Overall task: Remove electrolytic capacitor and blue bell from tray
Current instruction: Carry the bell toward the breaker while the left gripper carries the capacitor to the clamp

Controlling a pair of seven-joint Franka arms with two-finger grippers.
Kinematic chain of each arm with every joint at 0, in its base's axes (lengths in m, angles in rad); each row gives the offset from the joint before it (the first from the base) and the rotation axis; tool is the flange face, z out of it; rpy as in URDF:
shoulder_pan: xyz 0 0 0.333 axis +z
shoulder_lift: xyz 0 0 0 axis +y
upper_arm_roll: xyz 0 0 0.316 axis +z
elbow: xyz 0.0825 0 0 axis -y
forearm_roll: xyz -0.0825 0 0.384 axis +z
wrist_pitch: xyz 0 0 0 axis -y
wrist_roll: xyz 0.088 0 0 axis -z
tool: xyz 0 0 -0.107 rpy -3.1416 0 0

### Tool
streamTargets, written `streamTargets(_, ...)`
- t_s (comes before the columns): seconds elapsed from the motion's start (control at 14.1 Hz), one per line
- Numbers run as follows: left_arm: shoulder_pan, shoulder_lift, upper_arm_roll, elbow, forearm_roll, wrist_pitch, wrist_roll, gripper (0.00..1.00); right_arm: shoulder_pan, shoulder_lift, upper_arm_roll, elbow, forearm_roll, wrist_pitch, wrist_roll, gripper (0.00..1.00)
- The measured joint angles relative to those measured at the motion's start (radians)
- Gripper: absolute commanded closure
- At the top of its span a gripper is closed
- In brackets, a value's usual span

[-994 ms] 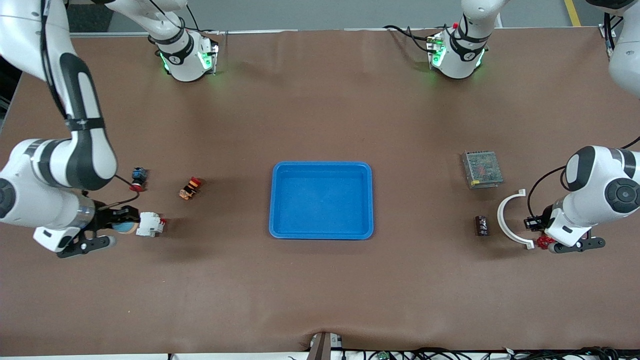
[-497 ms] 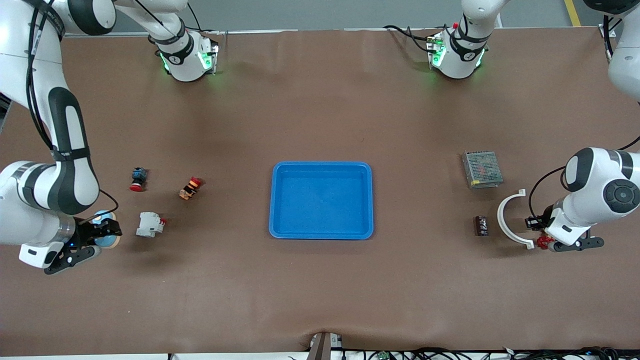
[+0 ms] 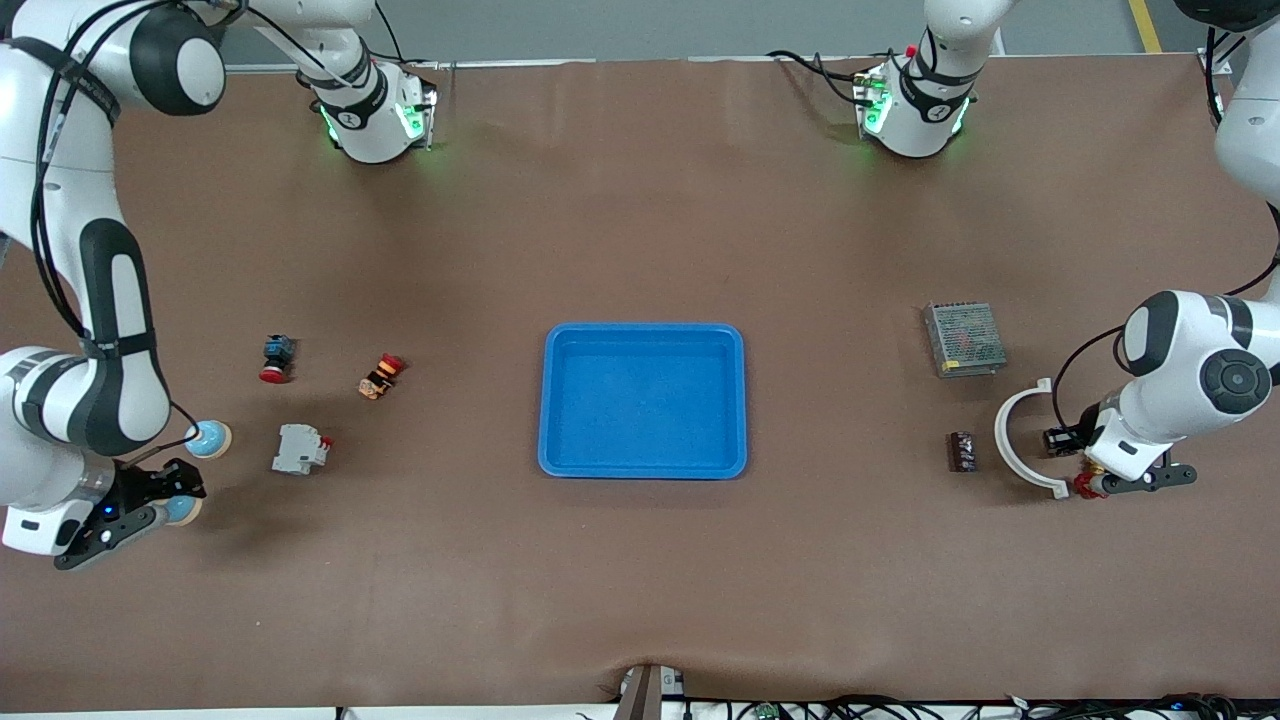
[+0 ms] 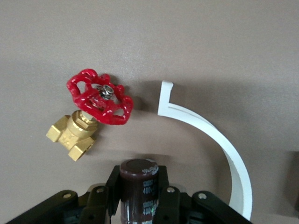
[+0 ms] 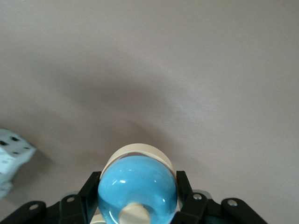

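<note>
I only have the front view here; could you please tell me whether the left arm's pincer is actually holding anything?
Observer: Yes. The left wrist view shows the left pincer shut on a dark capacitor, gripped by its sides.
Operator: Thank you. What is the small red thing by that pincer?
Observer: It is a brass valve with a red handwheel, lying on the table near a white curved strip but not touching it.
Operator: And is the right pincer holding something too?
Observer: Yes. The right wrist view shows the right pincer closed on a blue bell with a cream base.
</note>
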Motion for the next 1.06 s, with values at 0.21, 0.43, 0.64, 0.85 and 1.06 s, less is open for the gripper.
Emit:
streamTargets(0.21, 0.000, 0.004, 0.005, -0.004, 0.000, 0.016, 0.000, 0.93, -0.023, 0.056, 0.000, 0.053, 0.000, 0.000, -0.025, 1.00)
streamTargets(0.43, 0.000, 0.011, 0.013, -0.006, 0.000, 0.027, 0.000, 0.82, -0.041, 0.101, 0.000, 0.065, 0.000, 0.000, -0.026, 1.00)
streamTargets(0.64, 0.000, 0.012, 0.014, -0.006, 0.001, 0.029, 0.000, 0.00, -0.046, 0.127, 0.001, 0.073, 0.000, 0.000, -0.026, 1.00)
streamTargets(0.85, 0.000, 0.012, 0.014, -0.006, 0.001, 0.030, 0.000, 0.00, -0.046, 0.128, 0.004, 0.077, 0.001, 0.000, -0.026, 1.00)
streamTargets(1.06, 0.000, 0.012, 0.014, -0.004, 0.001, 0.034, 0.000, 0.00, -0.046, 0.128, 0.006, 0.080, 0.001, 0.000, -0.025, 1.00)
